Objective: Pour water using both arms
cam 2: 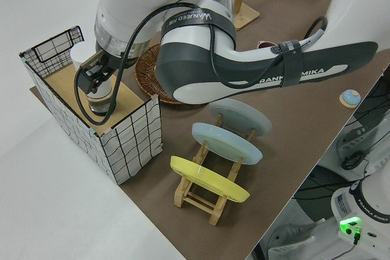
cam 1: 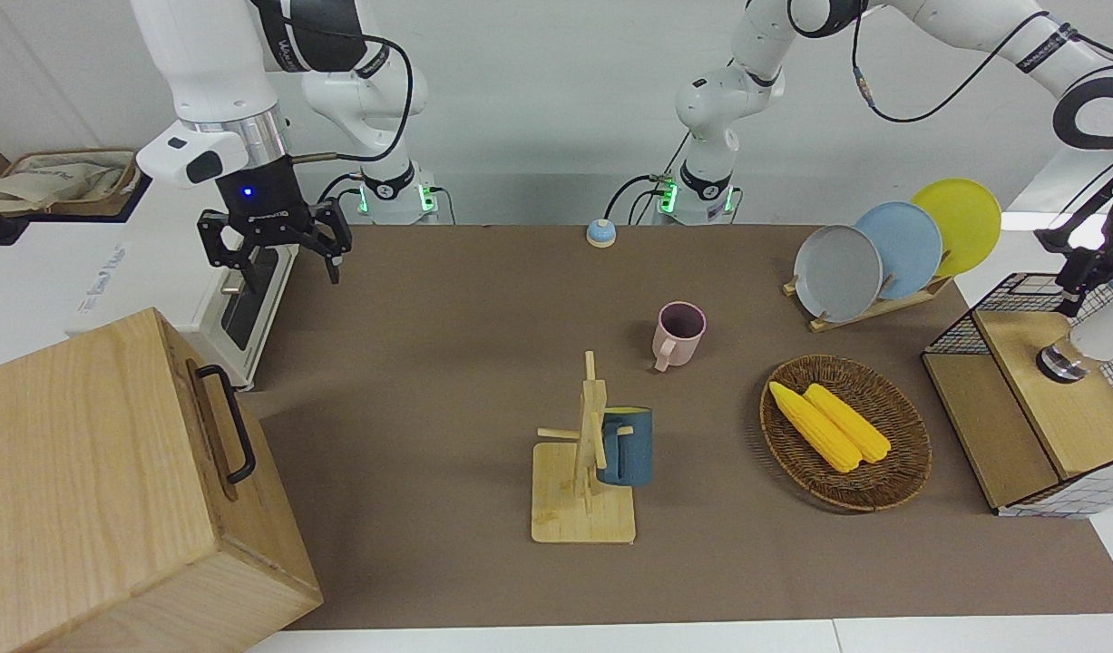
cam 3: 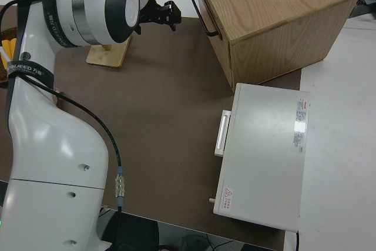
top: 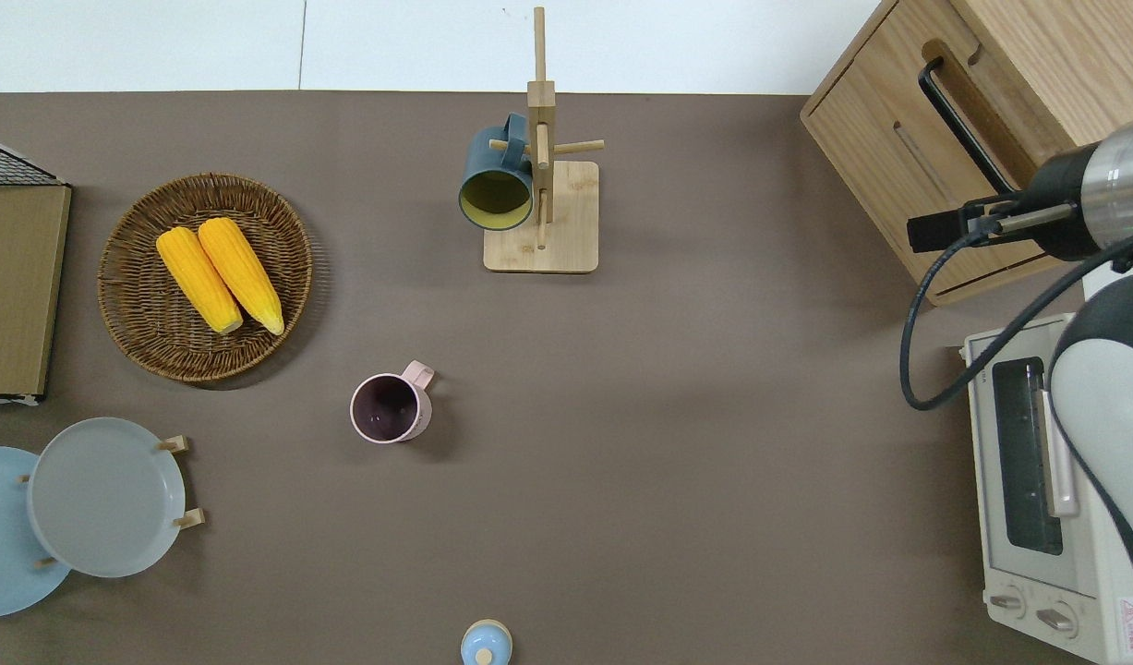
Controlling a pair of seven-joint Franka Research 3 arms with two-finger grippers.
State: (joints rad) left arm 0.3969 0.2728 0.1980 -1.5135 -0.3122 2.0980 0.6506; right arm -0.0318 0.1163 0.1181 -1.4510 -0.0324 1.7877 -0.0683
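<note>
Front view: I count two arms; right gripper [cam 1: 278,247], fingers spread, hangs by one toaster oven [cam 1: 239,299]. Overhead: two mugs, pink [top: 390,409] and blue [top: 497,183], two corn cobs [top: 219,273]. Left side: left gripper [cam 2: 95,80] over the wire crate's lid [cam 2: 91,98], finger state indiscernible; three plates [cam 2: 226,143].

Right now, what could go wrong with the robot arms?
1. The left gripper hangs right beside a tall white container on the wooden lid inside the wire basket. It might tip the container or bump the basket's rim.
2. The right gripper is open near the toaster oven and the wooden box. It could hit either of them.
</note>
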